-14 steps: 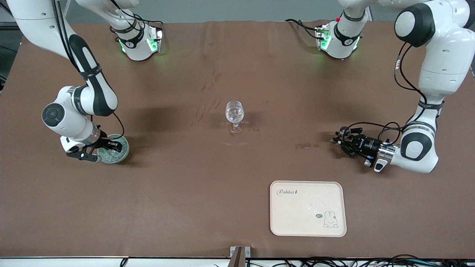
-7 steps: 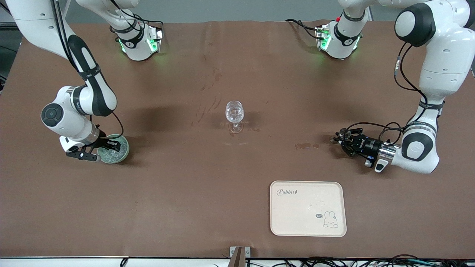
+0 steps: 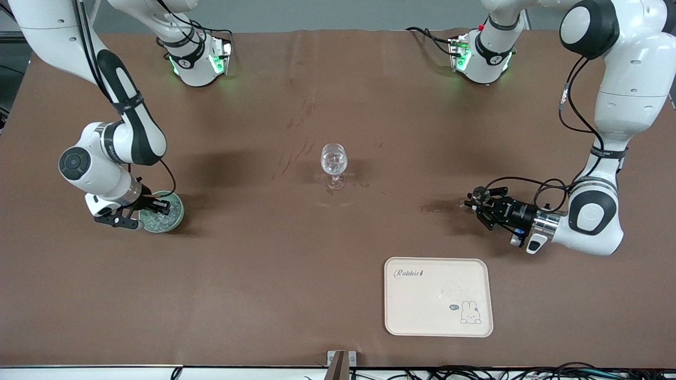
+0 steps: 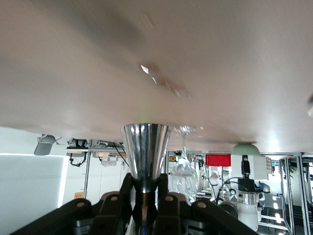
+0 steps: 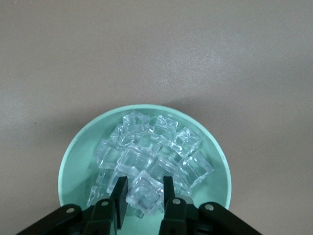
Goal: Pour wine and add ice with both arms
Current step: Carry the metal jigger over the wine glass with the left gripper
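Note:
A pale green bowl [image 3: 177, 218] of ice [image 3: 158, 221] stands near the right arm's end of the table. In the right wrist view the bowl [image 5: 68, 164] holds a heap of clear ice [image 5: 161, 142]. My right gripper [image 3: 157, 207] is down in the bowl, and its fingers [image 5: 145, 197] press both sides of one ice cube [image 5: 145, 191]. My left gripper [image 3: 475, 203] lies level, low over the table toward the left arm's end, shut on the stem of a shiny metal measuring cup [image 4: 145, 147]. A clear wine glass [image 3: 334, 162] stands mid-table.
A cream tray [image 3: 438, 316] with a rabbit print lies nearer to the front camera than the left gripper. Small wet stains [image 3: 435, 208] mark the brown table beside the left gripper. The wine glass [image 4: 185, 166] and the green bowl [image 4: 245, 148] also show in the left wrist view.
My left gripper with the metal cup has shifted a little toward the wine glass's side and lower in the front view. My right gripper has stayed in the bowl.

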